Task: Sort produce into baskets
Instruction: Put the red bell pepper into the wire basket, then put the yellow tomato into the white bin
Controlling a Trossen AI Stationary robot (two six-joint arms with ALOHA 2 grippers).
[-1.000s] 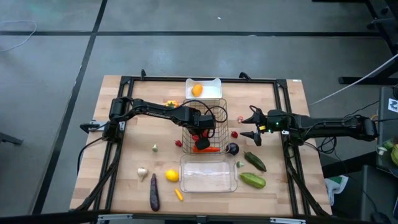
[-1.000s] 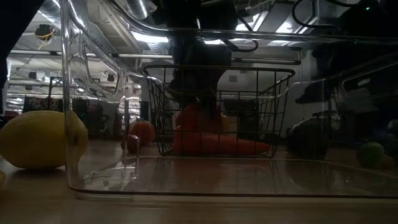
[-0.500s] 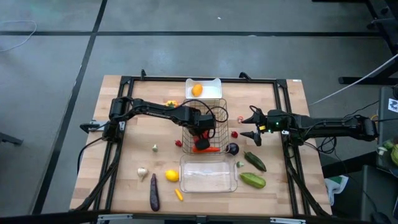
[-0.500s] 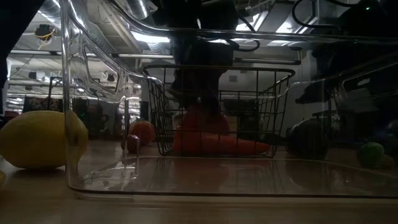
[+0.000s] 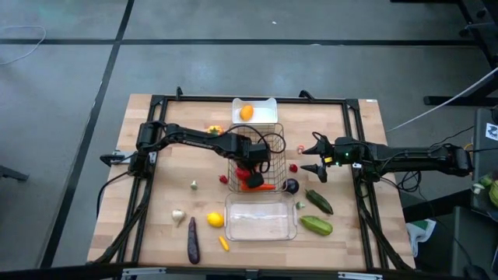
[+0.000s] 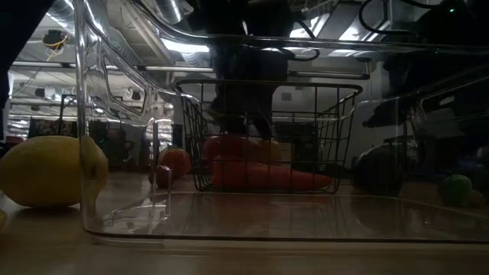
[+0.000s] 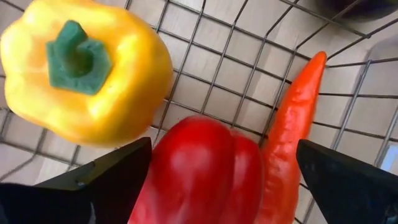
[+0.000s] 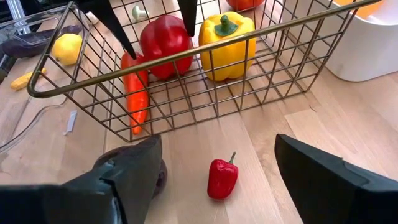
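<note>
We see a wooden table (image 5: 156, 194) framed by a black rail, on grey floor; the low view looks into a dim room with ceiling lights. The wire basket (image 5: 254, 158) stands at the table's middle, the white tray (image 5: 264, 105) at the far edge holding an orange (image 5: 246, 112), and the clear tray (image 5: 261, 218) nearer the front edge. A lemon (image 5: 215, 219), a garlic (image 5: 178, 214) and a purple eggplant (image 5: 193, 239) lie toward the front left corner, with bare wood around them; two cucumbers (image 5: 317, 213) lie toward the front right.

The left gripper (image 7: 217, 180) hangs inside the basket, fingers spread wide and holding nothing, just above a red pepper (image 7: 208, 168) that lies between a yellow pepper (image 7: 87, 68) and a carrot (image 7: 292, 130).

The right gripper (image 5: 313, 158) waits right of the basket, parted and empty, above a small red pepper (image 8: 222, 177).
</note>
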